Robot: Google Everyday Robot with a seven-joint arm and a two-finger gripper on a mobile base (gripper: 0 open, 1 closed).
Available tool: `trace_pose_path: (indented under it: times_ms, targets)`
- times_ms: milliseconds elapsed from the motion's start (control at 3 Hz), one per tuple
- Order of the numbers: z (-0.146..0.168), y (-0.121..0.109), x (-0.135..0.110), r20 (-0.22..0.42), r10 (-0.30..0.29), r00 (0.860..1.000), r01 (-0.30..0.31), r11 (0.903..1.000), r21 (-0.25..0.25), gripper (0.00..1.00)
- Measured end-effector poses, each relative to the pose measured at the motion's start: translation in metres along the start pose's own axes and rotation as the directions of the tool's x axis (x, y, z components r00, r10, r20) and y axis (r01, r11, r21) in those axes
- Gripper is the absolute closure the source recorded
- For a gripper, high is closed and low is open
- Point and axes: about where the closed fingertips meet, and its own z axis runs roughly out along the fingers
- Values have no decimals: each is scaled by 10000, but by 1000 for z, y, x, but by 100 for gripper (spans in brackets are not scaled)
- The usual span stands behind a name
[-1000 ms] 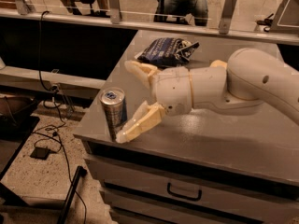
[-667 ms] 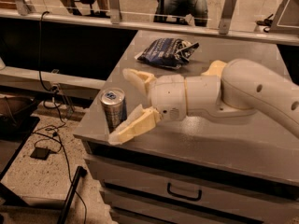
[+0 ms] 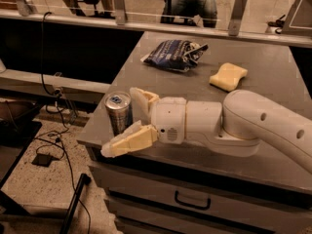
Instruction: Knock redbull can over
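Note:
The redbull can [image 3: 119, 112] stands upright at the front left corner of the grey table [image 3: 253, 89]. It is slim and silver-and-blue with a silver top. My gripper [image 3: 124, 122] reaches in from the right, low over the table edge. It is open, with one finger [image 3: 141, 99] behind the can and the other finger [image 3: 129, 140] in front of it. The can sits between the two fingers, close to both.
A dark blue foil snack bag [image 3: 173, 55] lies at the back of the table. A yellow sponge [image 3: 227, 75] lies to its right. Drawers [image 3: 195, 199] sit below the table top. Cables and a floor drop lie left of the table. A glass railing runs behind.
My gripper and arm have moved down, and the open fingers still flank the can. The can still stands upright in the same place.

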Motion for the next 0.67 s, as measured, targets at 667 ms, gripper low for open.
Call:
trace_pose_path:
  times_ms: [667]
  targets:
    - [-2,4,-14,569,-1238,9907,1249,9921,-153,0]
